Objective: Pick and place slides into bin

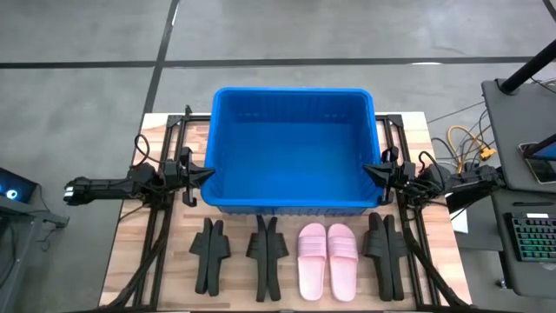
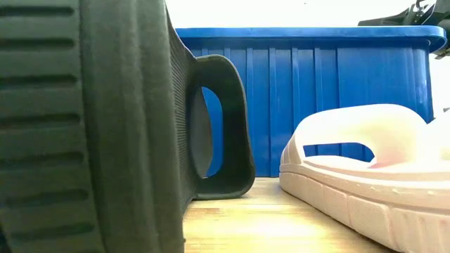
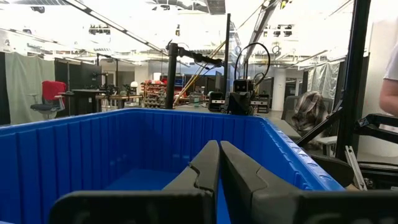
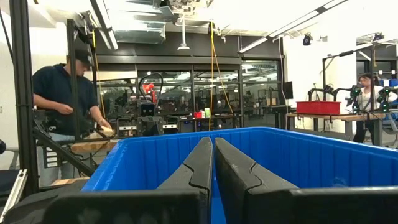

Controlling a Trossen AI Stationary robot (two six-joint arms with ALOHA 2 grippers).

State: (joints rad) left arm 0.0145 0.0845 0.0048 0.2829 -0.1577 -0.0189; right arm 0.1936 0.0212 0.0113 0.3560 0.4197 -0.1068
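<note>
The bright blue bin (image 1: 294, 148) stands at the middle of the wooden table. In front of it, along the near edge, lies a row of slides: a black pair (image 1: 209, 254), a second black pair (image 1: 267, 255), a light pink pair (image 1: 327, 258) and a third black pair (image 1: 386, 255). The pink ones lie flat on their soles; the black ones stand on edge. My left gripper (image 1: 208, 173) rests shut at the bin's left wall. My right gripper (image 1: 368, 169) rests shut at the bin's right wall. Both are empty.
Black frame rails (image 1: 156, 226) run along both sides of the table. A desk with a keyboard (image 1: 532, 236) and cables stands to the right. A person (image 4: 65, 99) works beyond the table in the room.
</note>
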